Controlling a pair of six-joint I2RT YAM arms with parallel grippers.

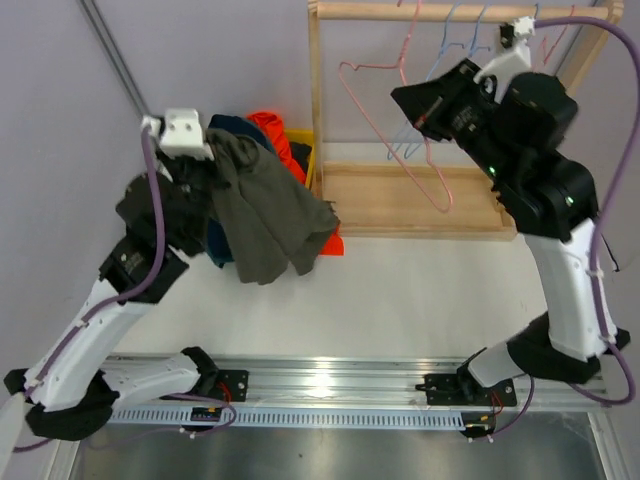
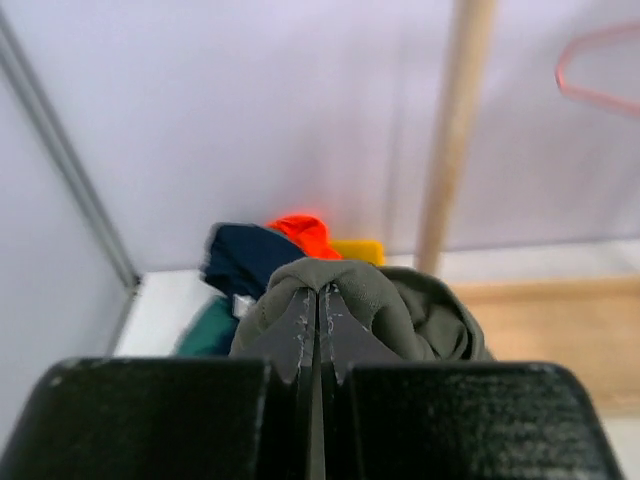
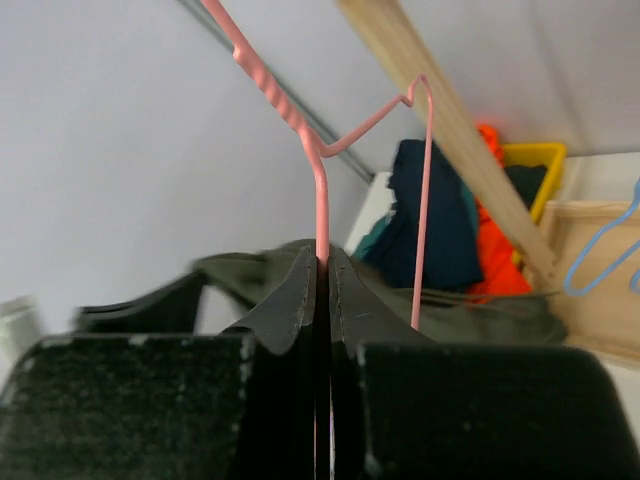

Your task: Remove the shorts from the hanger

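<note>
My left gripper [image 1: 222, 150] is shut on the olive-grey shorts [image 1: 268, 215] and holds them up above the table; they hang clear of the hanger, and the fabric bulges around the gripper [image 2: 318, 292] in the left wrist view [image 2: 400, 305]. My right gripper [image 1: 412, 108] is shut on the bare pink hanger [image 1: 395, 120], pinching its wire [image 3: 321, 215] between the fingertips in the right wrist view. Behind the olive pair lie navy [image 1: 228, 125], teal [image 2: 210, 330] and orange [image 1: 280, 140] shorts in a heap. The black pair lies in the yellow bin.
A wooden rack [image 1: 420, 205] stands at the back right with blue hangers [image 1: 450, 40] on its top rail. A yellow bin [image 1: 300, 150] sits beside the heap. A grey pole [image 1: 110, 50] slants at the back left.
</note>
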